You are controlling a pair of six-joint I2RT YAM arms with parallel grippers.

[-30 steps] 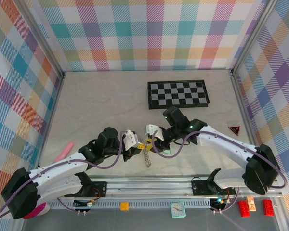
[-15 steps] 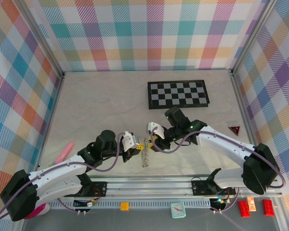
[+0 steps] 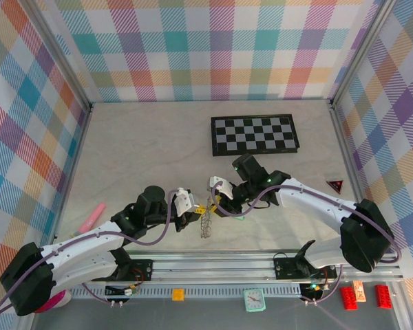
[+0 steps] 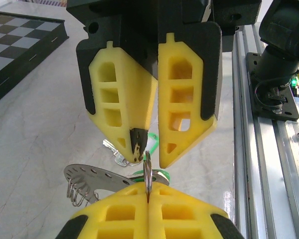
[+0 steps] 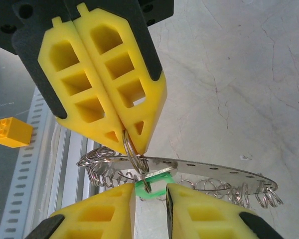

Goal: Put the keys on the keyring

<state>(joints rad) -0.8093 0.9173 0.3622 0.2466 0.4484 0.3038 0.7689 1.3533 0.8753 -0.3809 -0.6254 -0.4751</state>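
Note:
My left gripper (image 4: 147, 189) is shut on a small silver split ring (image 4: 147, 167) standing on edge. From that ring the keyring (image 5: 214, 168), a flat grey plate with holes and many wire loops, hangs well above the table (image 3: 205, 225). Tip to tip with it, my right gripper (image 5: 150, 193) is closing on the green head of one of the keys (image 5: 152, 186). The split ring's lower end sits at that head. In the left wrist view the key's silver blade (image 4: 112, 149) sticks out sideways behind the right gripper (image 4: 153, 154). More green (image 4: 157, 174) shows beside the split ring.
A black-and-white checkerboard (image 3: 255, 134) lies behind the grippers. A pink object (image 3: 91, 216) is at the left and a red triangle (image 3: 335, 185) at the right. The metal rail (image 3: 213, 265) runs along the near edge, with a yellow brick (image 3: 178, 294) beyond it.
The right gripper's jaws have narrowed around the green key head. The hanging keyring has shifted slightly left. Both arms stay nearly where they were.

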